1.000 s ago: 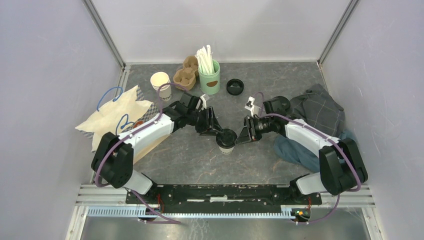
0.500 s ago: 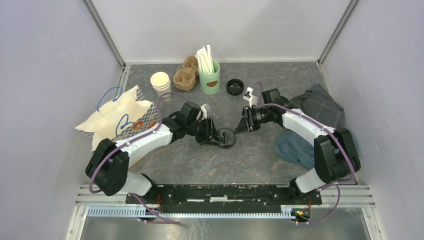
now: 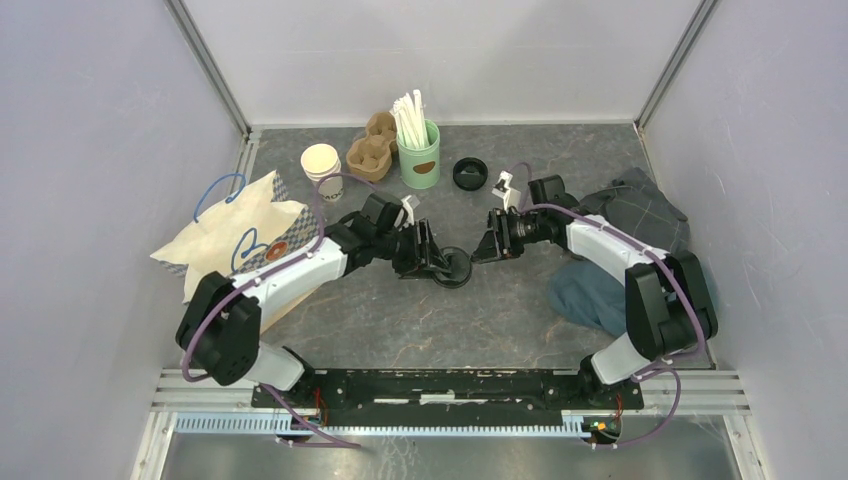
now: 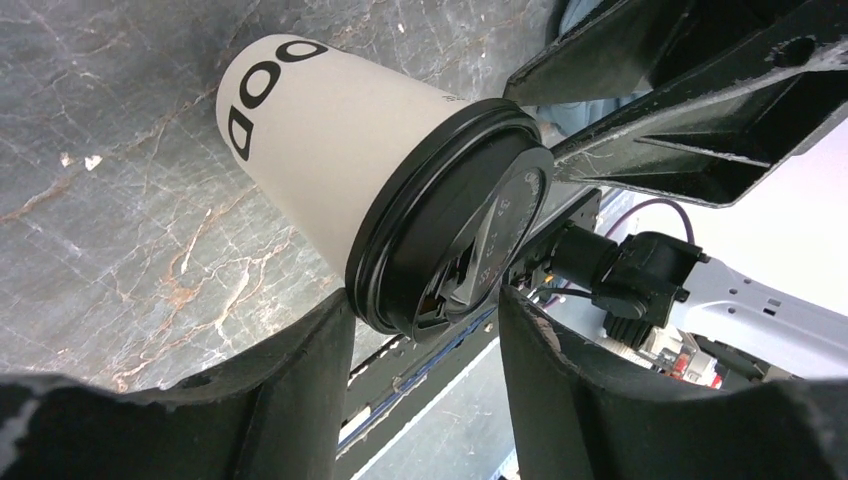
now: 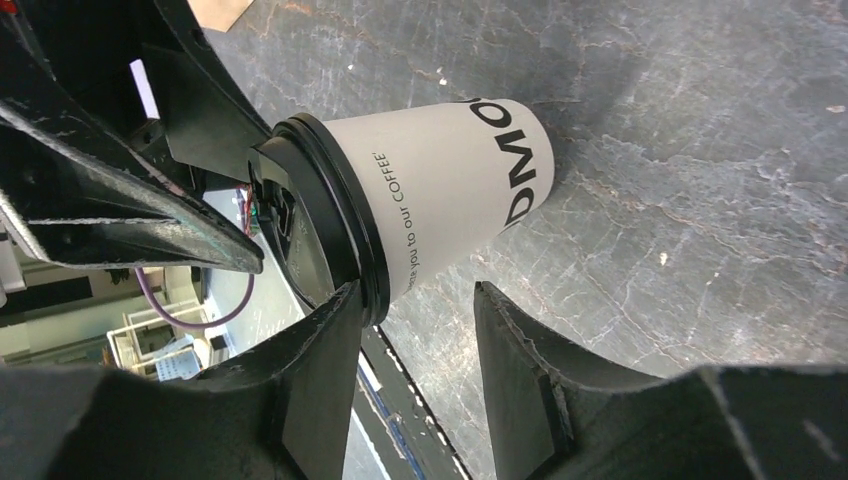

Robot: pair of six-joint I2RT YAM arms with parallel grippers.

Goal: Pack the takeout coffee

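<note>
Coffee first: the takeout coffee [image 3: 453, 268] is tilted over the dark marbled table [image 3: 400, 330], near the middle, its black lid leaning toward the front and its white wall carrying dark print. From above, the left gripper [image 3: 432, 262] sits just beside the cup on its left, and the right gripper [image 3: 487, 250] is near it on the far right side, so the cup lies between the two. In the left wrist view the cup [image 4: 330, 160] fills the gap ahead of the left gripper [image 4: 425, 310], whose fingers [image 4: 300, 390] are spread to either side of the lid; one tip looks to meet the rim, the other stands a little off, so nothing is pinched. In the right wrist view the right gripper [image 5: 415, 290] is likewise spread, its fingers [image 5: 520, 370] straddling the cup [image 5: 440, 190] with bare table showing between one tip and the paper wall. A paper bag [image 3: 235, 235] lies well apart to the left, and a loose black lid [image 3: 470, 173] rests farther back.
</note>
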